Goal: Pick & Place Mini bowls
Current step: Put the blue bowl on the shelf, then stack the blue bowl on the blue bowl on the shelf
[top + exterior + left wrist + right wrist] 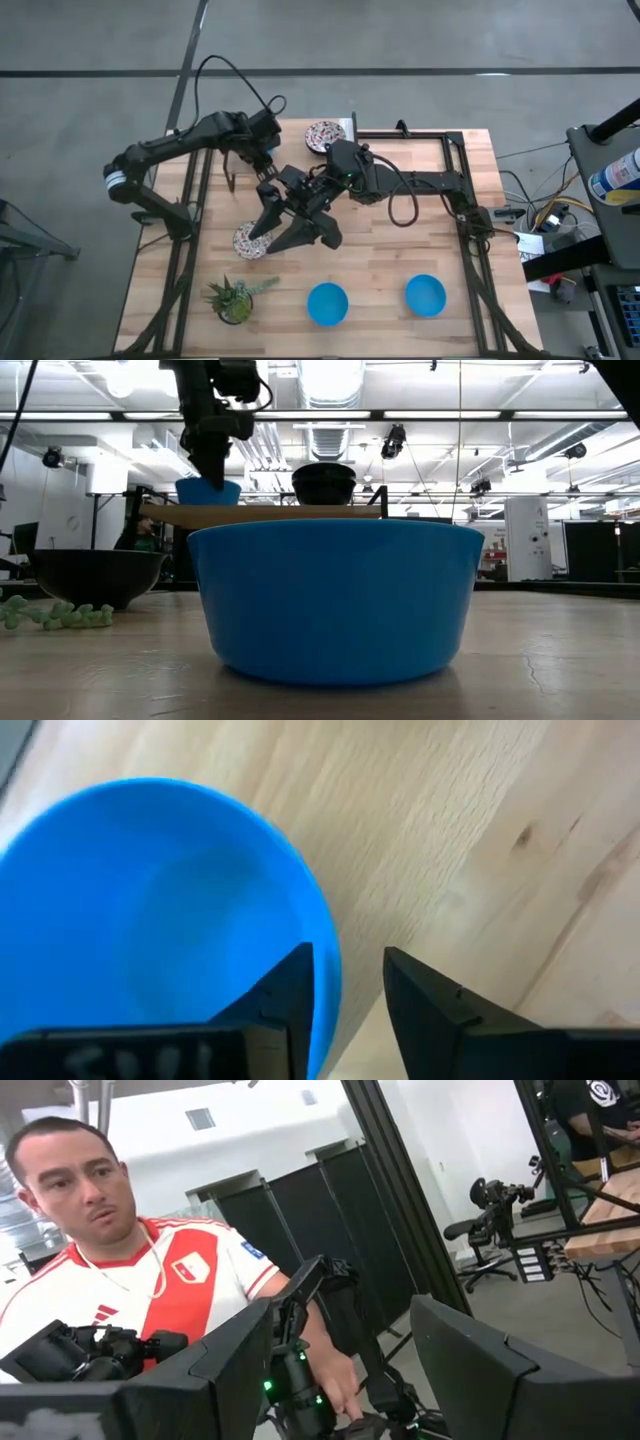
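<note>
left gripper [345,985]: fingers parted astride the rim of a blue bowl [150,910], one inside, one outside, at the table's [440,240] far left | right gripper [340,1350]: spread, empty, mid-table | left arm nearer | overhead hides that bowl; wrist shows it

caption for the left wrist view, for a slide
Left gripper with jaws open astride the rim of a blue mini bowl on the raised wooden shelf.

You can't see the blue bowl [150,920] under the left claw [348,990] from above, its arm hiding it, and the nearest bowl [335,600] blocks much of the bench [560,650].
</note>
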Motion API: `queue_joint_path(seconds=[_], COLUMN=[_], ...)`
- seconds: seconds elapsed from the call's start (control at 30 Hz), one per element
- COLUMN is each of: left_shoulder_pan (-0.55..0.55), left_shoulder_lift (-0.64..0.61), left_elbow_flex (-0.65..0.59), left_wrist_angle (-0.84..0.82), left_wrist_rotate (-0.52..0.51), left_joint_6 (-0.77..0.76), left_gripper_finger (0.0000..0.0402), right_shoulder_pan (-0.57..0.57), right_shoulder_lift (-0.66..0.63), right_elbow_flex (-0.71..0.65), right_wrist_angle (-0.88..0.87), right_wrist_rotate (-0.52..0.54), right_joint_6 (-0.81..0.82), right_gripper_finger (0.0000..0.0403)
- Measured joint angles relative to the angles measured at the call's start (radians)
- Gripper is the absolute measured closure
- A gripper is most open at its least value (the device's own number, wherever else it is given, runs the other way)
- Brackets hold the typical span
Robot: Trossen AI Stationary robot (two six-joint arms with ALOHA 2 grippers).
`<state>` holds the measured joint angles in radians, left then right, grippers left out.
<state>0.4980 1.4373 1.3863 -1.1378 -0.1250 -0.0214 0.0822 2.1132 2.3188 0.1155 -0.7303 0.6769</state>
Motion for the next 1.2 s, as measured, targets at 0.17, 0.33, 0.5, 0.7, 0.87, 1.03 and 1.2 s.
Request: queue_joint_path(seconds=[0.17, 0.33, 0.5, 0.7, 0.87, 1.03, 1.2], left_shoulder_pan=[0.0, 0.0, -0.002, -0.004, -0.007, -0.011, -0.011], left_shoulder_lift=[-0.022, -0.074, -0.184, -0.333, -0.425, -0.485, -0.511], left_elbow_flex=[0.045, 0.105, 0.116, 0.115, 0.114, 0.114, 0.114], left_wrist_angle=[0.01, -0.008, -0.015, 0.006, 0.054, 0.102, 0.136], left_wrist_rotate=[0.0, 0.006, 0.095, 0.184, 0.346, 0.432, 0.447], left_joint_6=[-0.001, -0.032, -0.101, -0.213, -0.288, -0.359, -0.381], left_gripper_finger=[0.0284, 0.0284, 0.0284, 0.0284, 0.0284, 0.0284, 0.0284], right_shoulder_pan=[0.0, 0.0, 0.0, 0.002, 0.007, 0.03, 0.062], right_shoulder_lift=[0.0, -0.011, -0.032, -0.033, -0.034, -0.034, -0.034], right_elbow_flex=[0.0, 0.0, 0.001, 0.001, 0.001, -0.009, -0.085], right_wrist_angle=[0.003, -0.056, -0.285, -0.562, -0.879, -1.165, -1.204], right_wrist_rotate=[0.0, -0.004, -0.003, -0.003, 0.053, 0.203, 0.296], right_joint_6=[0.0, 0.009, 0.023, 0.076, 0.018, -0.089, -0.161], right_gripper_finger=[0.017, 0.0172, 0.0175, 0.0175, 0.0175, 0.0175, 0.0175])
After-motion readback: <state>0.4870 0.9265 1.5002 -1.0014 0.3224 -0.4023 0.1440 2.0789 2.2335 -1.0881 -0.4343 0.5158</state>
